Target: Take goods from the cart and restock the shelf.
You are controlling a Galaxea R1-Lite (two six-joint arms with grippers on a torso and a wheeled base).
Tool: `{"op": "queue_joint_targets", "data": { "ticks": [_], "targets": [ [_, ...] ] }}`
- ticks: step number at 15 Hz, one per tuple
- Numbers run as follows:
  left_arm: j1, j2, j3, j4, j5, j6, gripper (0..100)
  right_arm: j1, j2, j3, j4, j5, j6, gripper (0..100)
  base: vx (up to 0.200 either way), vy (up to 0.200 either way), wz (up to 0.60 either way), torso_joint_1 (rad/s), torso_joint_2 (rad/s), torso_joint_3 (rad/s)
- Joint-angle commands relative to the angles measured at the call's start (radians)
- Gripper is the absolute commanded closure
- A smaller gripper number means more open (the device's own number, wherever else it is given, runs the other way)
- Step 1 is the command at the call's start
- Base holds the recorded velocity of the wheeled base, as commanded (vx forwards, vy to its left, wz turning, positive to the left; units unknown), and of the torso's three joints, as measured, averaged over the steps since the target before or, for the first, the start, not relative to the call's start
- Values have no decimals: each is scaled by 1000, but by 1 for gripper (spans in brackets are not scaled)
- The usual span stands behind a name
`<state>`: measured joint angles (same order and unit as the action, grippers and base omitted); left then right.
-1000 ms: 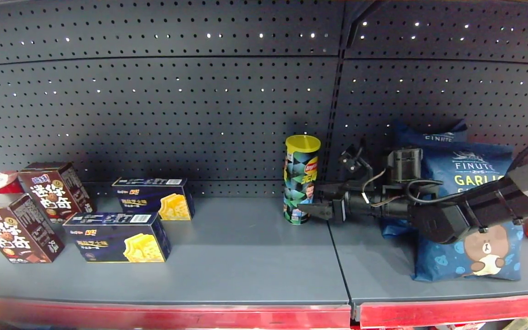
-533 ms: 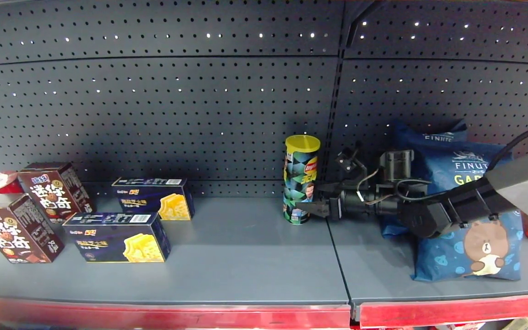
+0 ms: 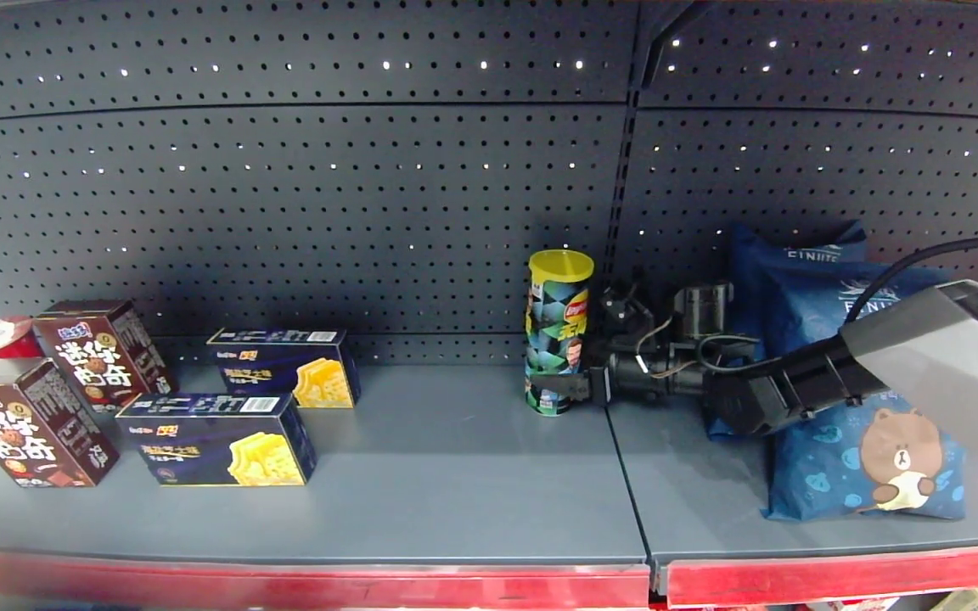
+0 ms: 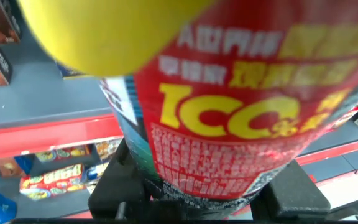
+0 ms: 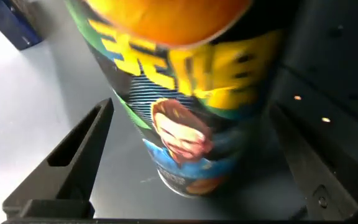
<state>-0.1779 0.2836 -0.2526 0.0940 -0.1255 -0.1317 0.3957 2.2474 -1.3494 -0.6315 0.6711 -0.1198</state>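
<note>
A tall chip can (image 3: 559, 331) with a yellow lid and a green-black patterned wrap stands upright at the back middle of the grey shelf (image 3: 455, 484). My right gripper (image 3: 564, 392) is level with the can's lower half, open, one finger on each side of it. The right wrist view shows the same can (image 5: 185, 124) between the spread fingers (image 5: 73, 168) of the right gripper (image 5: 190, 107), with gaps on both sides. My left gripper (image 4: 204, 190) is shut on a red chip can (image 4: 229, 112) with a yellow lid, held in front of the shelf's red edge.
Two blue snack bags (image 3: 862, 407) lean at the back right, under my right arm. Two navy boxes (image 3: 226, 441) and two brown boxes (image 3: 30, 433) stand on the left. Bare shelf lies between the boxes and the can. The shelf's front edge (image 3: 302, 585) is red.
My right arm has pushed in to the left and its elbow has dropped, so the fingers now reach past the can's sides. The can has stayed in place.
</note>
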Motion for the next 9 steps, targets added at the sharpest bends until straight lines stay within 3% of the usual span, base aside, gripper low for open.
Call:
{"op": "queue_joint_targets", "data": {
  "ticks": [1, 2, 5, 9],
  "targets": [
    [-2, -1, -10, 0, 0, 0, 100, 6, 26, -14, -11, 18, 0, 0, 0, 0, 0, 0, 0, 0],
    [-2, -1, -8, 0, 0, 0, 100, 5, 26, -13, -28, 42, 3, 100, 0, 0, 0, 0, 0, 0],
    [-2, -3, -1, 0, -2, 0, 100, 15, 0, -8, -28, 4, 15, 100, 0, 0, 0, 0, 0, 0],
    [-14, -3, 7, 0, 0, 0, 100, 101, -120, 78, -34, -151, 66, 100, 0, 0, 0, 0, 0, 0]
  ]
}}
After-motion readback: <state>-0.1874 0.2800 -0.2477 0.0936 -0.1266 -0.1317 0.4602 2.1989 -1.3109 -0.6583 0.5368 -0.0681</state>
